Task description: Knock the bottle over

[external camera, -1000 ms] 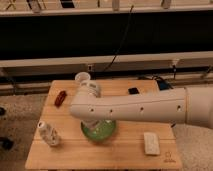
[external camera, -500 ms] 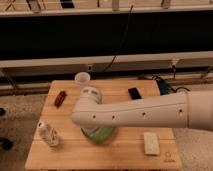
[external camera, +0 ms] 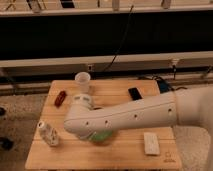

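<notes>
Furthest left, the bottle stands near the front-left corner of the wooden surface, apart from the arm. Behind it lies a small red object, then a translucent cup. The white arm reaches across a green bowl, hiding the gripper beneath its end, fingers closed. A white block lies at the right.

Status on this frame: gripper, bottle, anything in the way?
Gripper shut, hidden behind the arm over the table. Bottle standing front left, clear of the arm. Bowl under the arm; nothing between arm and bottle.
</notes>
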Motion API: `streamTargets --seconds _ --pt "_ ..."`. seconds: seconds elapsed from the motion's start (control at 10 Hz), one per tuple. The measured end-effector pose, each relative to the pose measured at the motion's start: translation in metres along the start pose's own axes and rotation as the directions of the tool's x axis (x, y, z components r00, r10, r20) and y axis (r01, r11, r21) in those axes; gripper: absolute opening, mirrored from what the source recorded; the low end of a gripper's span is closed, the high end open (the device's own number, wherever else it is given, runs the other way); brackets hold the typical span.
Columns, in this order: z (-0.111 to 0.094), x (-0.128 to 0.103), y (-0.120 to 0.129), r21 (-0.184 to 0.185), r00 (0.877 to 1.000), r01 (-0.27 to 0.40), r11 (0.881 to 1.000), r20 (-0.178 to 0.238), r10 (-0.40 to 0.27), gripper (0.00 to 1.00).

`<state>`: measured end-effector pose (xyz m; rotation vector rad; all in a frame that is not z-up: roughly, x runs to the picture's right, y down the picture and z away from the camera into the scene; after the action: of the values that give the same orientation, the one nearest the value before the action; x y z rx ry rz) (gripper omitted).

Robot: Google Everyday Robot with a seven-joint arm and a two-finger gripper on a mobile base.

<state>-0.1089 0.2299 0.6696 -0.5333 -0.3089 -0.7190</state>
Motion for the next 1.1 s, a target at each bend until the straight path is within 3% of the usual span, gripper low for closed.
streamTargets --seconds 0.4,0.6,1.1 --pt "0.009 -0.020 -0.010 0.017 0.997 0.073 0.997 0.019 -0.073 0.01" --pt "0.014 -0.047 -0.028 0.025 0.993 0.114 0.993 0.040 -0.115 0.01" --pt "0.024 -0.078 -0.050 0.058 0.976 0.202 0.978 0.073 -0.206 0.01"
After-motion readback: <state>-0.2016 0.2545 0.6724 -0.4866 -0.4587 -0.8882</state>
